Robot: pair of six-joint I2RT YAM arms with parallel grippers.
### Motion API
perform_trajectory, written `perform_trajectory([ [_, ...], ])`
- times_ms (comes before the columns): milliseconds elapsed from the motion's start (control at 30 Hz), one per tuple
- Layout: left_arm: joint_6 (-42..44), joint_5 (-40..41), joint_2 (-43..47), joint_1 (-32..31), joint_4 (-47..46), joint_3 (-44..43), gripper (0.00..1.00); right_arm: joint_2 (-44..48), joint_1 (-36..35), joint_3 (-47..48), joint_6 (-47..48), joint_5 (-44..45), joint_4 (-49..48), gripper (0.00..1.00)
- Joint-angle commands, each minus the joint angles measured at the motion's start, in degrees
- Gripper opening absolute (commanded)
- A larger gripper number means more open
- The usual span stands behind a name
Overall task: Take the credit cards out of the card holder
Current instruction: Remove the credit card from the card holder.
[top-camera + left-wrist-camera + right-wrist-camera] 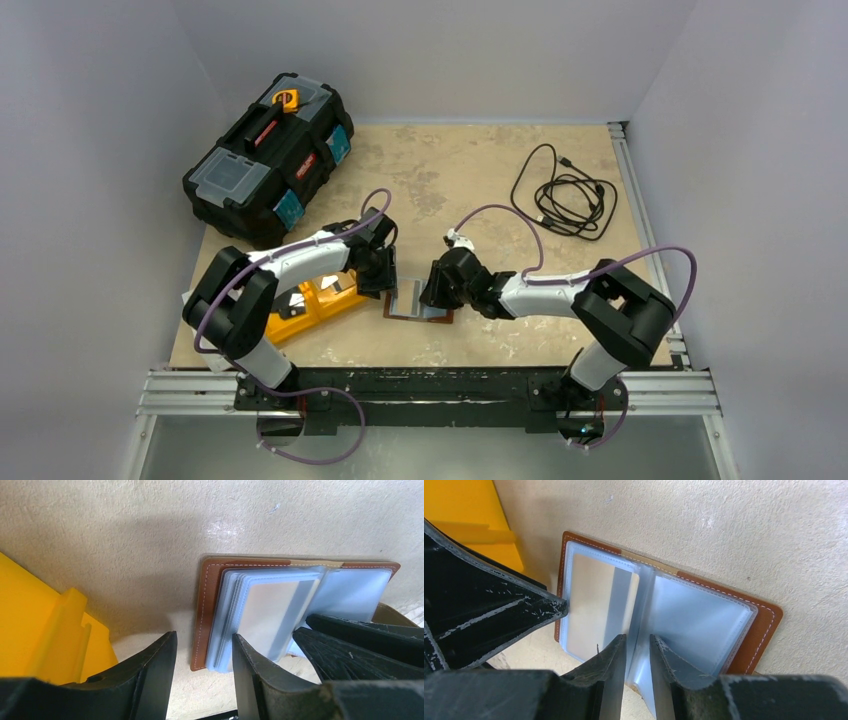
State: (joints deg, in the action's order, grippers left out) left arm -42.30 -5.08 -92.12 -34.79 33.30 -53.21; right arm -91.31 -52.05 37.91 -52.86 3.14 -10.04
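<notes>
Table: beige and speckled table (480,170), with white walls around it.
Card holder: the card holder (418,300) lies open and flat near the front edge, between my two grippers. It has a brown border and clear pages.
Card: one pale card (594,605) with a grey stripe sits inside a clear page on the left half. It is not out yet.
Right gripper: my right gripper (638,640) is only a little bit open. A clear page stands in the gap at the fold. It looks loose, not pinched.
Left gripper: my left gripper (204,640) is about half open and holds nothing. One finger is over the pages, the other is off the holder's left edge.
Orange tray: the orange tray (290,322) is just beside the holder, on its left.
Far away: a black toolbox (270,155) and a black cable (565,195) are well apart from it.
What could go wrong: I might grab the floppy page and not the card, because the card is tucked inside. Then the whole holder could lift or slide, or flip shut if my left finger slips off.
</notes>
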Motion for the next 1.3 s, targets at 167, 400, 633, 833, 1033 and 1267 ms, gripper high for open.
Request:
perform_trajectory([
  [167, 1.4, -2.1, 2.1, 0.2, -2.2, -0.3, 0.42, -2.9, -1.7, 4.9, 3.9, 5.1, 11.8, 0.28],
  [400, 1.1, -4.4, 1.7, 0.2, -3.6, -0.2, 0.40, -5.4, -2.8, 8.3, 4.6, 5.5, 13.0, 0.30],
  [633, 1.1, -4.8, 2.6, 0.2, -3.4, -0.4, 0.39, -9.3, -2.9, 7.5, 3.3, 4.6, 14.4, 0.21],
  [833, 1.3, -5.0, 3.3, 0.2, -2.8, -0.2, 0.39, -11.6, -2.8, 3.9, 1.7, 4.0, 13.1, 0.08],
  [1033, 1.0, -3.6, 6.1, 0.2, -1.4, 0.4, 0.39, -12.9, -2.8, 3.2, 1.5, 3.1, 11.8, 0.04],
  [1267, 2.0, -1.8, 10.7, 0.0, 2.6, -1.4, 0.42, -13.5, -2.8, 2.8, 1.4, 2.7, 10.9, 0.02],
])
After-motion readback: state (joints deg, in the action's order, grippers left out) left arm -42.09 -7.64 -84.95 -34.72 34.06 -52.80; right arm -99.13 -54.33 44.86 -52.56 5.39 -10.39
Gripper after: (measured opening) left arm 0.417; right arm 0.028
